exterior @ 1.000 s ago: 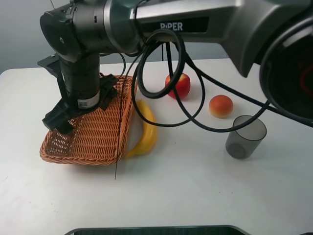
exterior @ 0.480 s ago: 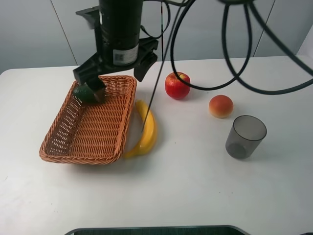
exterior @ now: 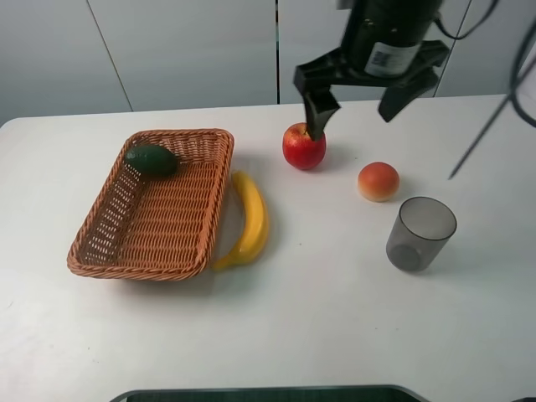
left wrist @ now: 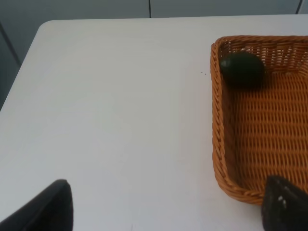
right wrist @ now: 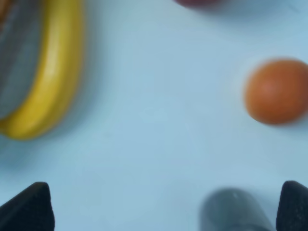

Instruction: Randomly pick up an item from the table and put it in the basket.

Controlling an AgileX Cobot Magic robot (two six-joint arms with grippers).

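Observation:
The avocado [exterior: 151, 159] lies dark skin up in the far left corner of the wicker basket [exterior: 126, 261], on the left of the white table [exterior: 293, 327]. My right gripper [exterior: 356, 107] is open and empty, held high over the table between the apple and the peach, well away from the basket. In the left wrist view the avocado [left wrist: 242, 70] lies in the basket's [left wrist: 220, 120] corner. My left gripper [left wrist: 166, 211] is open and empty, and only its two dark fingertips show. The right gripper [right wrist: 161, 209] shows open in its blurred wrist view.
A banana [exterior: 249, 219] lies along the basket's right side. A red apple [exterior: 303, 146], a peach [exterior: 378, 181] and a grey translucent cup [exterior: 420, 233] stand on the right. The right wrist view shows the banana [right wrist: 53, 82], peach [right wrist: 276, 91] and cup [right wrist: 236, 211].
My right gripper was over the basket, held the avocado at its far left corner, let it go there, and has swung right to above the apple.

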